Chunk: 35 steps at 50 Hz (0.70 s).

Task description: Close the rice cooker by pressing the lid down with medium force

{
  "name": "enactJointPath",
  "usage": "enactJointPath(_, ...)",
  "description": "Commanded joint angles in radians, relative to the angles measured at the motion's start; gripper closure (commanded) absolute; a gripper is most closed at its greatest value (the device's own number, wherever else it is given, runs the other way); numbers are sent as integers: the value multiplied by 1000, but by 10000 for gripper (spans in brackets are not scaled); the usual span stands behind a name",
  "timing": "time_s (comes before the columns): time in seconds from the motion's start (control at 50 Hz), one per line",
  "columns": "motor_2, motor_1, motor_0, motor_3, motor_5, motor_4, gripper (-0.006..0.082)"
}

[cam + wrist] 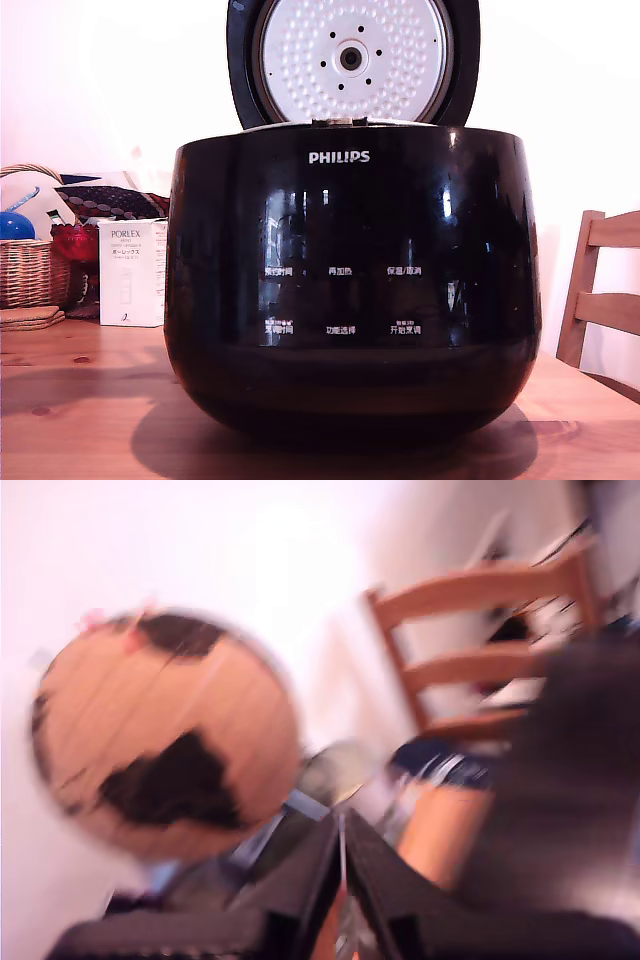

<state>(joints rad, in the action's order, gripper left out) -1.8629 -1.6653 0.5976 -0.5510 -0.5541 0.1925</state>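
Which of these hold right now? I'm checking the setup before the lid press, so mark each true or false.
1. The lid stands open above the rice cooker. True.
2. The cooker's front reads SONY. False: it reads PHILIPS.
3. A white PORLEX box stands at the cooker's left in the exterior view. True.
4. The gripper is pressing on the lid. False: no gripper shows in the exterior view, and in the blurred wrist view its jaws sit nearly together, holding nothing.
5. A wooden chair stands at the exterior view's right. True.

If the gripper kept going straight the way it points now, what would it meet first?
Hard to say: the wrist view is motion-blurred. The gripper, fingers nearly together, points towards a wall and a wooden chair; nothing close shows ahead. It is absent from the exterior view.
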Motion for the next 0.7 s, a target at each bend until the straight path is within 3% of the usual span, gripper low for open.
enactJointPath(0.0, 80, -95, 13, -58, 3, 3, 788)
enactJointPath(0.34, 73, -85, 30, -175, 8, 18, 788)
enactJointPath(0.68, -6, -80, 40, -329, 138, 151, 788)
